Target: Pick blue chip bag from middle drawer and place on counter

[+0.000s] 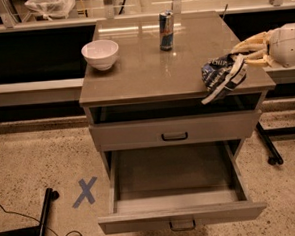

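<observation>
Far left on the floor we've got a blue tape X (85, 191), nothing to do w/ the job. Up on the counter (149, 72), a white bowl (100, 53) sits at the left rear, and a slim can (166, 30) stands upright near the back, centre-ish. Both are well apart from the action.

Below, the top drawer (174, 130) is shut. Under it the middle drawer (176, 176) is pulled right out toward us, and its tray shows bare, no bag inside. So the pick part looks done, we'd say.

Moving right: the blue chip bag (221, 74) is up at counter level, at the right front corner. It's crumpled, w/ a tail drooping past the front edge. We can't tell if its underside touches the slab or hangs just above it.

Far right, the gripper (241, 57) comes in from the right edge, fingers pinched on the bag's right side, holding it.

What's left, by our read: get the bag fully over the counter, away from the edge, set it down, let go. If released here it could slide off the front.
</observation>
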### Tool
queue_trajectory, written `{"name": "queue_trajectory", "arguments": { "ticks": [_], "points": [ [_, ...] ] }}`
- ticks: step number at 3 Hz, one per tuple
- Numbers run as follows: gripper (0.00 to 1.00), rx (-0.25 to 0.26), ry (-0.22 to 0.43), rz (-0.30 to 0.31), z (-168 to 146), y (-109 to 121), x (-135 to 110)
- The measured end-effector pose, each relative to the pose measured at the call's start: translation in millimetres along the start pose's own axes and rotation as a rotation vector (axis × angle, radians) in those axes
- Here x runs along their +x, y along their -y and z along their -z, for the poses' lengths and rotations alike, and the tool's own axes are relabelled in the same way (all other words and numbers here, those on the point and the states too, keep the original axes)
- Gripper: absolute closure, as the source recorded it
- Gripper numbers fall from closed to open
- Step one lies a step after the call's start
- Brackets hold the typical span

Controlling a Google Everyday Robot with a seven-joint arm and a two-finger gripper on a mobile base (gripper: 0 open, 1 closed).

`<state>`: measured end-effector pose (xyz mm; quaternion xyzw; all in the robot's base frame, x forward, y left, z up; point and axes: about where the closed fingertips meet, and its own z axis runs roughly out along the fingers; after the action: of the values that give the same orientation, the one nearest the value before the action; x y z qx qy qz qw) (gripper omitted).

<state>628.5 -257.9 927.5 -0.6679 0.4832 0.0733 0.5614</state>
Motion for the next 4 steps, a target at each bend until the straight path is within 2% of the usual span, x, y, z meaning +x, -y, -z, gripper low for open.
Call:
{"name": "queue_trajectory", "arguments": {
  "ticks": [1,2,3,4],
  "points": [
    [1.0,-0.01,-0.015,0.05,-10.9,5.4,-0.7],
    [1.0,0.08,-0.047,0.084,-24.4,31.8,15.0],
    [1.0,0.208,-0.055,0.055,-41.9,60.4,36.0],
    [0.99,0.36,-0.111,-0.002,-49.8,83.4,67.9]
  ]
}}
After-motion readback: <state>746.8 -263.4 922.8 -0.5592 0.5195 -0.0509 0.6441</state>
